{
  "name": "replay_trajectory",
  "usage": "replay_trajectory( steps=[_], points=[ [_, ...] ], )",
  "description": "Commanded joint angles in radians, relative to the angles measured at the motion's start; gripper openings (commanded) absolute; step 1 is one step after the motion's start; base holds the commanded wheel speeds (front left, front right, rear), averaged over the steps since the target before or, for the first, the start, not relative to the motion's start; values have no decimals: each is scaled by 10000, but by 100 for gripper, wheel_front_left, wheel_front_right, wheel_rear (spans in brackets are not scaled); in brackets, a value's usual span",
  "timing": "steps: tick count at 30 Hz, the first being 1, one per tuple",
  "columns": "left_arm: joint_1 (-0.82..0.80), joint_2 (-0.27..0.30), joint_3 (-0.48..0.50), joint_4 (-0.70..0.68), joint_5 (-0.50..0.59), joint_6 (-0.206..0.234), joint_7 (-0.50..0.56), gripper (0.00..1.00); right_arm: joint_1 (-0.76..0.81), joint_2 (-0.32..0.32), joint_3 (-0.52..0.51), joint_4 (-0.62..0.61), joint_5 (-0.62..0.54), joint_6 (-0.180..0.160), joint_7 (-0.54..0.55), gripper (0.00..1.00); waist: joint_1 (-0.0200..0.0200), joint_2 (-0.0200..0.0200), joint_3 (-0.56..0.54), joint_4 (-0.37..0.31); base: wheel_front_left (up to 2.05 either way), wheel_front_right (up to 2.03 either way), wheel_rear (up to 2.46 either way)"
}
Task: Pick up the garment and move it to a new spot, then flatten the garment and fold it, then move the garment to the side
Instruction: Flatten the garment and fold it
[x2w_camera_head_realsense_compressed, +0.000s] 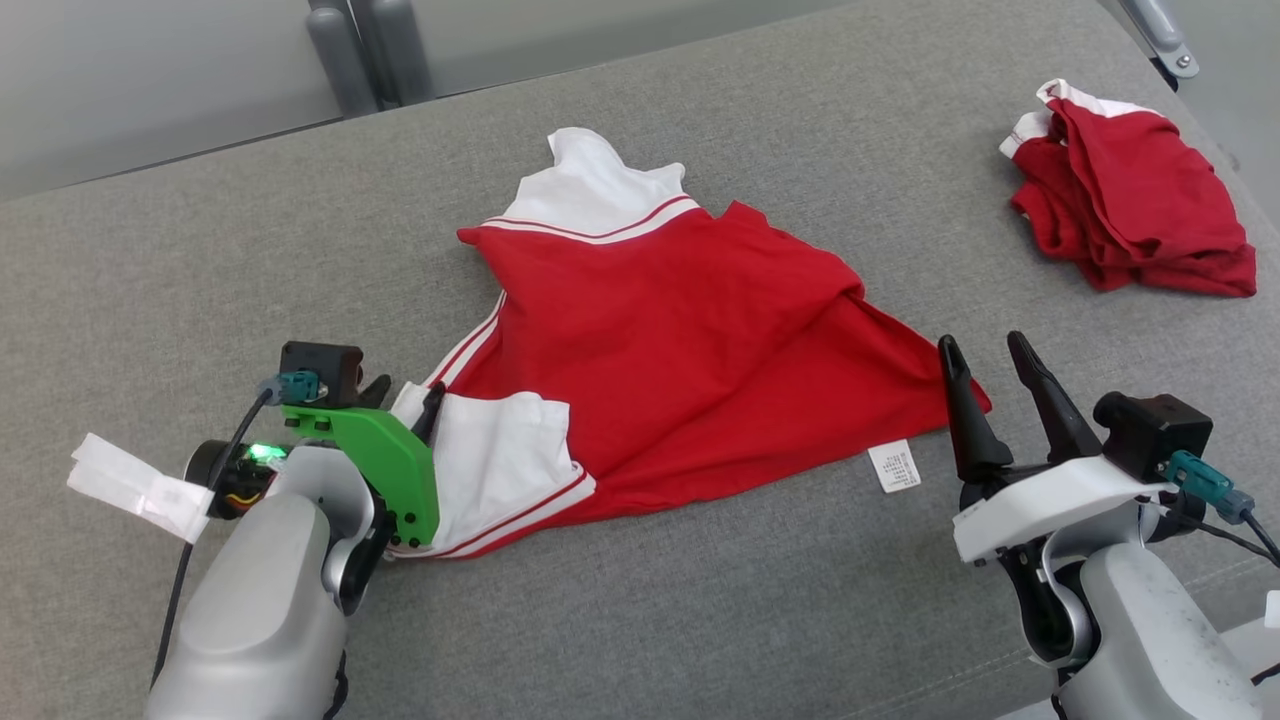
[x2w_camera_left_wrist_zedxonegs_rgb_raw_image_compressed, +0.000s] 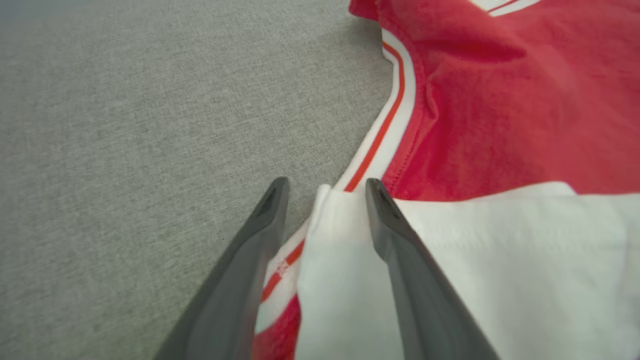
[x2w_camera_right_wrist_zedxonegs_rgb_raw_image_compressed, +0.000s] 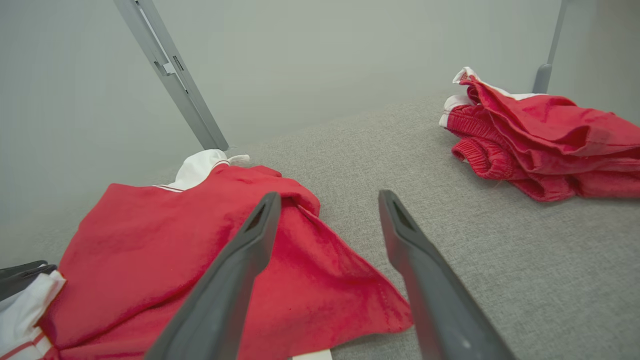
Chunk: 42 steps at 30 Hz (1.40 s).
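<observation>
Head view is showing both pale forearms rising from the near edge of a grey padded surface (x2w_camera_head_realsense_compressed: 700, 620). At the near left, the left gripper (x2w_camera_head_realsense_compressed: 405, 393) is lying low against the garment (x2w_camera_head_realsense_compressed: 660, 340), its green bracket (x2w_camera_head_realsense_compressed: 380, 455) covering part of a white sleeve (x2w_camera_head_realsense_compressed: 500, 450). Left wrist view is showing its two dark fingers (x2w_camera_left_wrist_zedxonegs_rgb_raw_image_compressed: 400, 250) standing apart around the sleeve's folded corner. One is lying over the white cloth and the other is sitting beside the striped edge, so the jaws are straddling the fabric without pinching it.

At the near right, the right gripper (x2w_camera_head_realsense_compressed: 983, 350) is hovering with its jaws spread wide and nothing between them, its fingertips pointing at the garment's right hem corner. A white care label (x2w_camera_head_realsense_compressed: 895, 467) is sticking out from the hem just left of that gripper.

Farther in, the red garment is spreading across the middle of the surface, wrinkled on its right half, with its other white sleeve pointing away from the robot. Well apart at the far right, a crumpled red pile (x2w_camera_head_realsense_compressed: 1130, 200) is resting near the edge. Grey posts (x2w_camera_head_realsense_compressed: 360, 50) are standing beyond the far edge.
</observation>
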Motion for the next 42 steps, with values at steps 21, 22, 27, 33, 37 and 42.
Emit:
replay_trajectory(
  steps=[21,22,27,33,37,42],
  points=[
    [289,45,-810,-723,-982,-9,-850,0,291,-68,-192,230,-32,4,-57,100,0,0,-830,876,0,0,0],
    [451,89,-851,-946,-1074,-10,-815,0,331,-78,-229,233,-32,2,-45,100,0,0,-907,962,0,0,0],
    [1726,573,-953,-2531,-1635,-6,-238,0,530,-131,-400,131,-68,4,47,100,0,0,-1271,1490,0,0,0],
    [3500,1306,-918,-4705,-2036,374,809,0,747,-138,-639,-69,-152,2,176,100,0,0,-1499,1942,0,0,0],
    [4523,1764,-815,-5939,-2265,828,1453,0,782,-156,-756,-145,-192,4,263,100,0,0,-1570,2124,0,0,0],
    [5531,2165,-696,-6844,-2574,1285,2124,0,868,-112,-754,-226,-209,2,343,100,0,0,-1599,2188,0,0,0]
  ],
)
